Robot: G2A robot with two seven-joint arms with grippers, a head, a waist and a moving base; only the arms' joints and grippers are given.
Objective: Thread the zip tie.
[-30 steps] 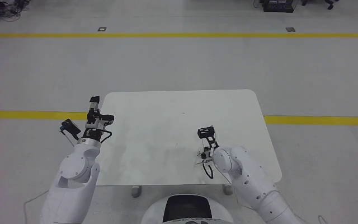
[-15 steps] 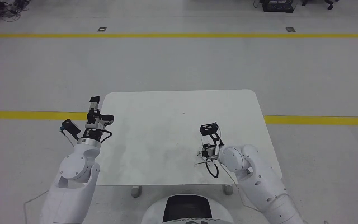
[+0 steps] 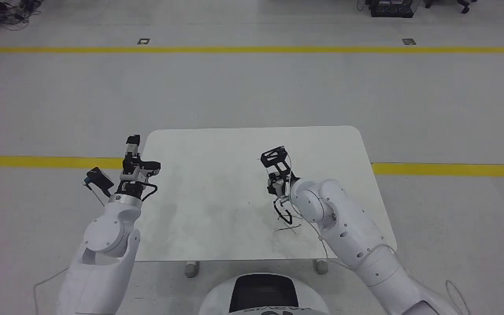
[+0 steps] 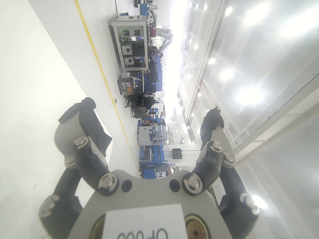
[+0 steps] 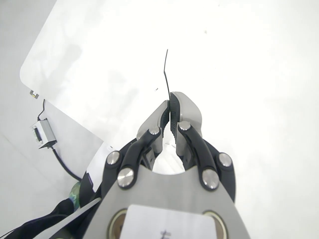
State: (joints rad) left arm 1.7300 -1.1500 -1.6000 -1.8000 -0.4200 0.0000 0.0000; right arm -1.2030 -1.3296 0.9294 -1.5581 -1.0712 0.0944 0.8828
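Observation:
A thin black zip tie (image 5: 165, 70) sticks out from between the fingertips of my right gripper (image 5: 170, 100), which is shut on one end of it. The free end of the tie is well above the white table (image 5: 236, 50). In the top view the right gripper (image 3: 276, 197) is over the table's near middle, right of centre. My left gripper (image 3: 138, 157) sits at the table's left edge. It is open with nothing between its fingers (image 4: 82, 115) and points out toward the room.
The white table (image 3: 236, 150) has rounded corners and carries a few small dark specks. A small grey box with a cable (image 5: 42, 133) lies on the floor beside a table corner. Yellow floor lines (image 3: 252, 50) run behind and beside the table.
My right arm has swung from near the table's front edge toward the middle and slightly left, still holding the zip tie. The left arm has stayed still.

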